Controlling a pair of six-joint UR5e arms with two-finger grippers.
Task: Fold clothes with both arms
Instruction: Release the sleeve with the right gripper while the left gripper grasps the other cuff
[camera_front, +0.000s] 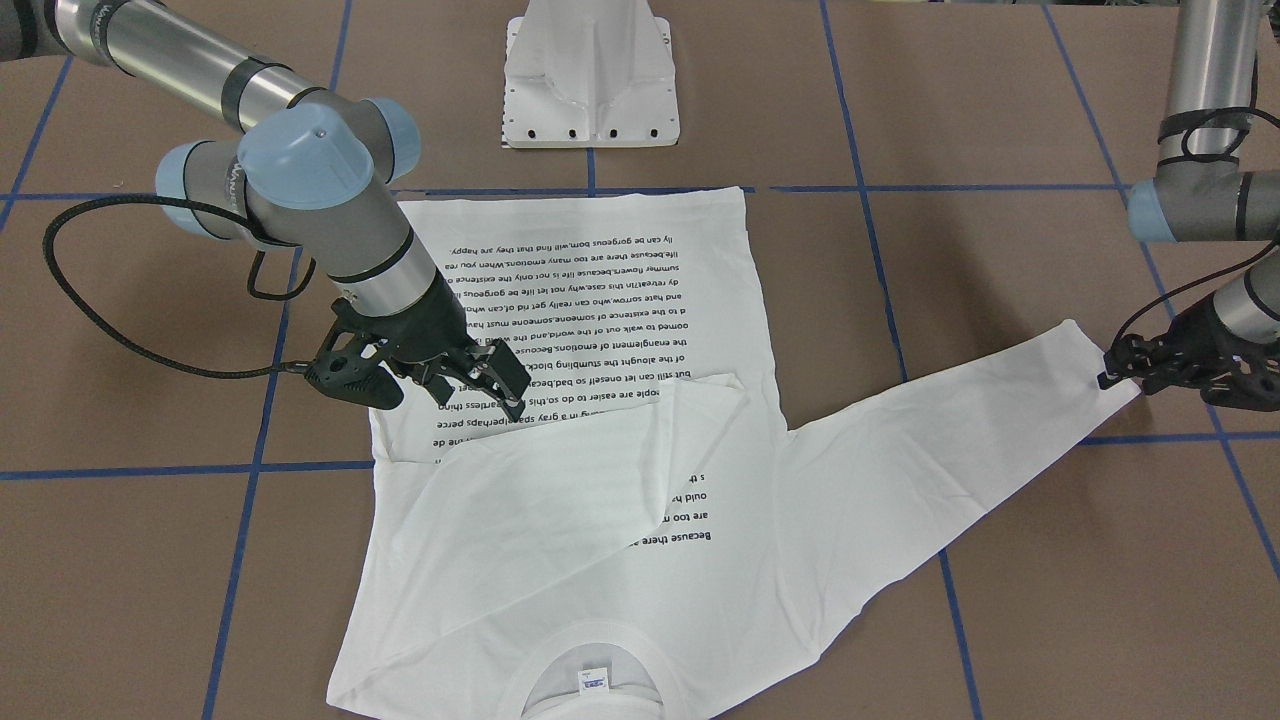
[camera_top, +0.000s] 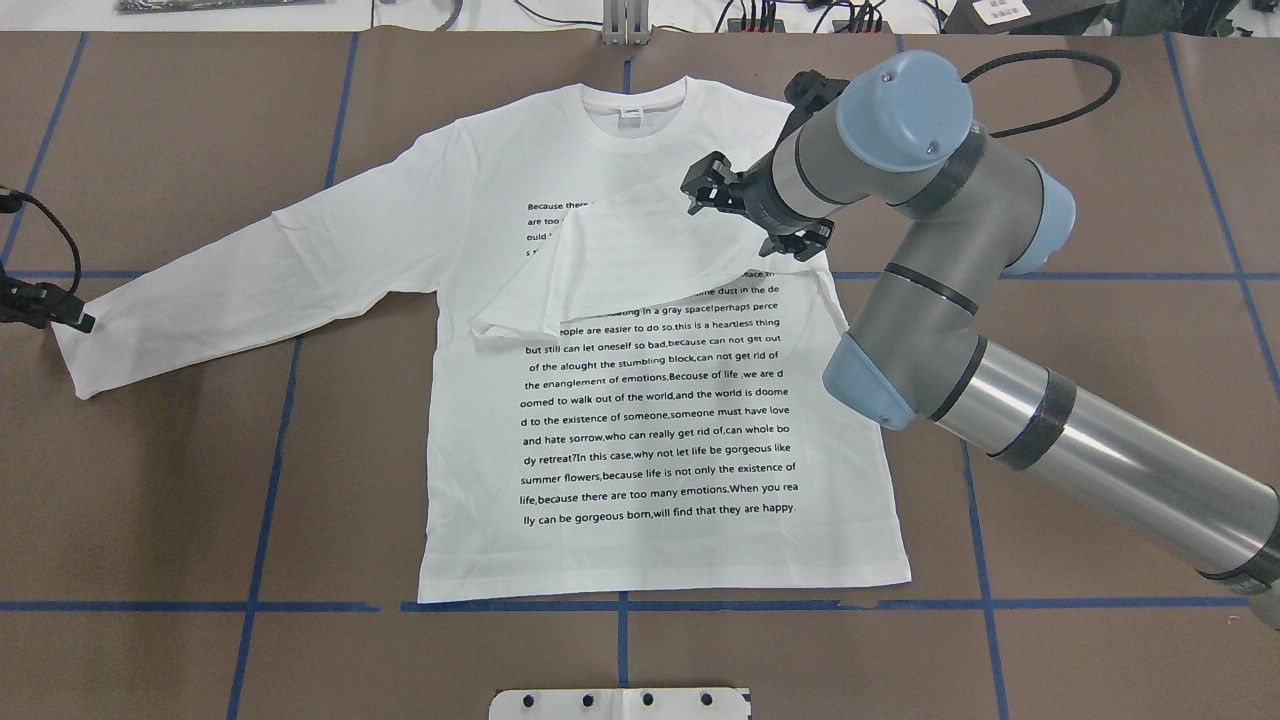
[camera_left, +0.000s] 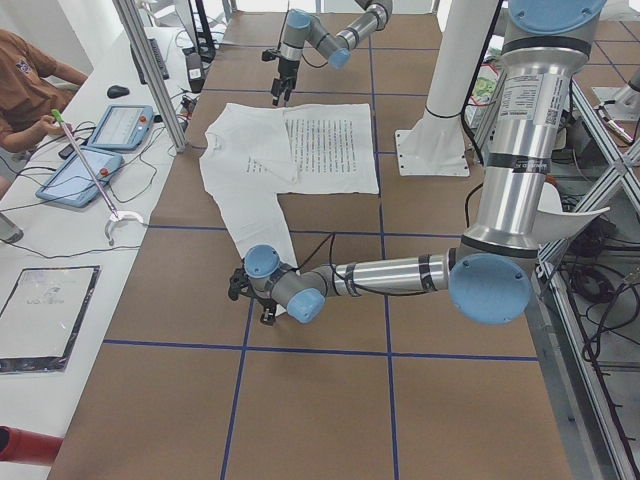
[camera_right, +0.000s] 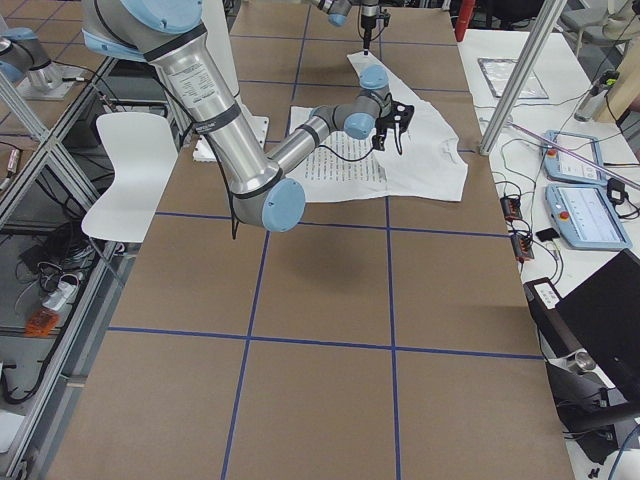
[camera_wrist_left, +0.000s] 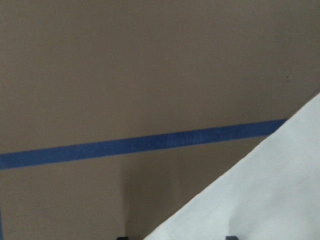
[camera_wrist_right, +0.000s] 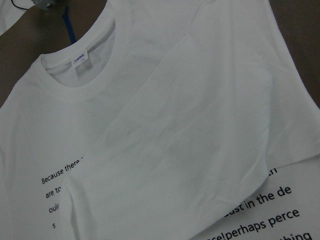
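Observation:
The white long-sleeved shirt lies flat on the brown table, black text up, collar on the far side from the robot. One sleeve is folded across the chest. My right gripper hovers open just above that fold, holding nothing. The other sleeve stretches straight out to the side. My left gripper is low at its cuff, and in the left wrist view the cuff corner lies flat between fingertips that look spread apart.
Blue tape lines cross the table. The white pedestal base stands just behind the shirt's hem. In the exterior left view a person sits at a side desk with tablets. A white chair stands beside the table.

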